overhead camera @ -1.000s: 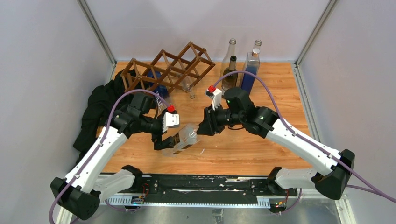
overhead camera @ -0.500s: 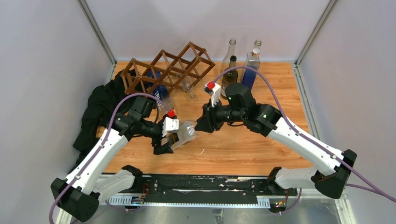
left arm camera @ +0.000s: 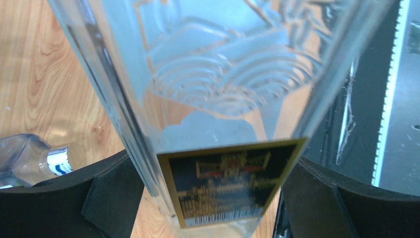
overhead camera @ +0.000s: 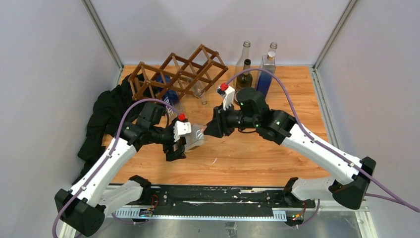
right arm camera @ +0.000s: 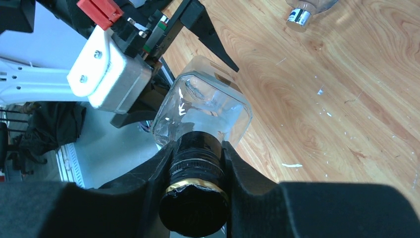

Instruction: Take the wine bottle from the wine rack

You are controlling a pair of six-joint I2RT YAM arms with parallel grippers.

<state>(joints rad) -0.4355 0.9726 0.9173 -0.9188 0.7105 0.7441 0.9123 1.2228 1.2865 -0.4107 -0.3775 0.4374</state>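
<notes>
A clear square-sided wine bottle (overhead camera: 196, 139) with a dark label (left arm camera: 225, 186) hangs above the table between my two arms, off the dark brown wine rack (overhead camera: 178, 74) at the back. My right gripper (right arm camera: 196, 171) is shut on its black cap (right arm camera: 194, 208) and neck. My left gripper (left arm camera: 208, 198) is open wide, with one black finger (left arm camera: 106, 196) on each side of the bottle's lower body. From above, the left gripper (overhead camera: 183, 147) sits at the bottle's base and the right gripper (overhead camera: 208, 130) at its neck.
Two bottles remain in the rack, a blue one (overhead camera: 167, 93) and a clear one (overhead camera: 200, 93). Several bottles (overhead camera: 244, 69) stand at the back right. A black cloth (overhead camera: 104, 119) lies at the left. A black rail (overhead camera: 213, 196) runs along the near edge.
The right gripper has carried the bottle's neck up and to the left, and the bottle stands steeper. The left gripper has stayed at the base, still wide open.
</notes>
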